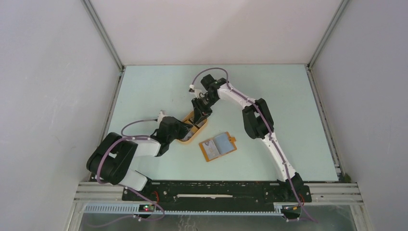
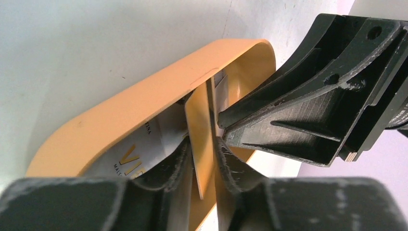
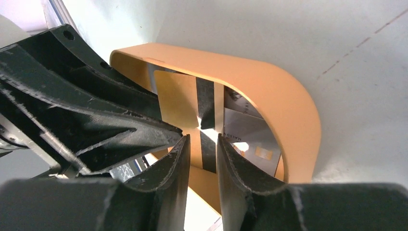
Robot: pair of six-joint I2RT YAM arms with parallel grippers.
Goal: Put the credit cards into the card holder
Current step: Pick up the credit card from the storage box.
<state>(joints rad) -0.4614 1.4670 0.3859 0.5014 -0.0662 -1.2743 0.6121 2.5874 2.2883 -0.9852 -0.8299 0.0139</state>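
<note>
A gold credit card point(image 2: 199, 120) with a black stripe point(image 3: 206, 96) stands on edge inside the oval orange tray point(image 2: 120, 110). My left gripper point(image 2: 202, 142) is closing on it, one pad on each side. My right gripper point(image 3: 202, 137) is open with nothing between its fingers, and one fingertip point(image 2: 226, 120) rests against the card's face. Other pale credit cards point(image 2: 130, 159) lie flat in the tray point(image 3: 269, 82). In the top view both grippers point(image 1: 185, 129) point(image 1: 198, 118) meet over the tray. The card holder point(image 1: 217, 146) lies unfolded on the table, blue-grey lining up.
The tray point(image 1: 202, 126) sits just left of the card holder. White walls enclose the pale table point(image 1: 279, 96) at the back and both sides. The right arm point(image 1: 255, 120) arches over the table's middle.
</note>
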